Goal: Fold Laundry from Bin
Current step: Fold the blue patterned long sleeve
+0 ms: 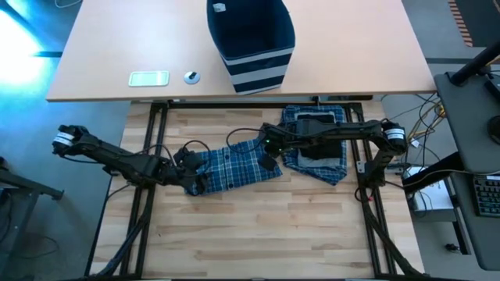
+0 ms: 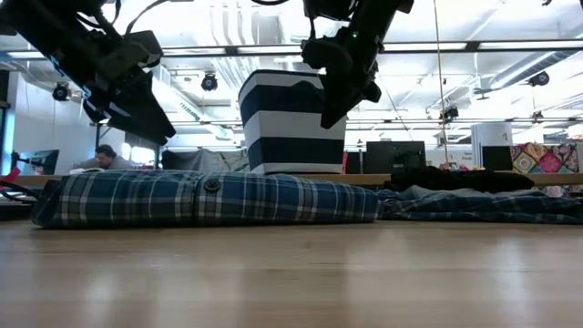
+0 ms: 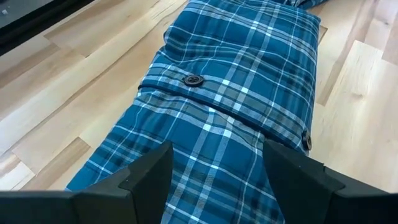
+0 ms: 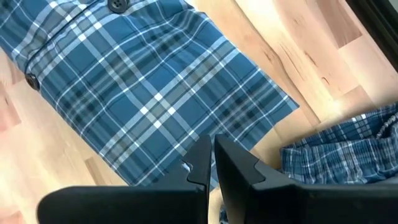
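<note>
A folded blue-and-white plaid garment (image 1: 230, 168) with buttons lies flat on the wooden table's middle; it also shows in the low view (image 2: 209, 199). My left gripper (image 3: 214, 180) is open and hangs above the garment's left end (image 1: 191, 170), clear of the cloth (image 2: 137, 114). My right gripper (image 4: 211, 165) is shut and empty above the garment's right end (image 1: 269, 150), also raised (image 2: 342, 91). To the right lies a crumpled plaid pile (image 1: 322, 160) with a small black piece (image 1: 314, 129) on top.
The navy bin (image 1: 250, 39) with pale stripes stands on the pale desk beyond the table's far edge. A pale green flat item (image 1: 148, 78) and a small round object (image 1: 191, 76) lie left of it. A person (image 2: 105, 157) sits far behind.
</note>
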Available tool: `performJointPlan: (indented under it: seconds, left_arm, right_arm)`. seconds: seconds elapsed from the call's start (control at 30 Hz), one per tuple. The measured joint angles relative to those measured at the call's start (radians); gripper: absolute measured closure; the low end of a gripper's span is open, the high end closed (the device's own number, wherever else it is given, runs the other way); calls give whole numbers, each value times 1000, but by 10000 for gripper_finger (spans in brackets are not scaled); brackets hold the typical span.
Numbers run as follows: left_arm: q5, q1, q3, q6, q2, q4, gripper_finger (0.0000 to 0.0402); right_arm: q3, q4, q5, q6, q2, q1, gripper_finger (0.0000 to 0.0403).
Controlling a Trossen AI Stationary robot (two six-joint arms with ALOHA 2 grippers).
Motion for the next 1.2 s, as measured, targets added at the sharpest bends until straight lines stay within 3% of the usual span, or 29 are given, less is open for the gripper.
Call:
performJointPlan:
  seconds: [0.57,0.8,1.07,1.2]
  left_arm:
    - [-12,1,0,-83,-2,-3,169]
    - [123,2,0,-51,-5,-5,169]
    - [142,2,45,-30,-2,-120,169]
    - [140,5,90,7,11,-184,169]
  right_arm:
    - [0,-1,-1,23,0,26,385]
    - [0,-2,-2,60,0,43,385]
    - [0,-4,-8,75,0,55,385]
    - [0,-27,-60,88,0,54,385]
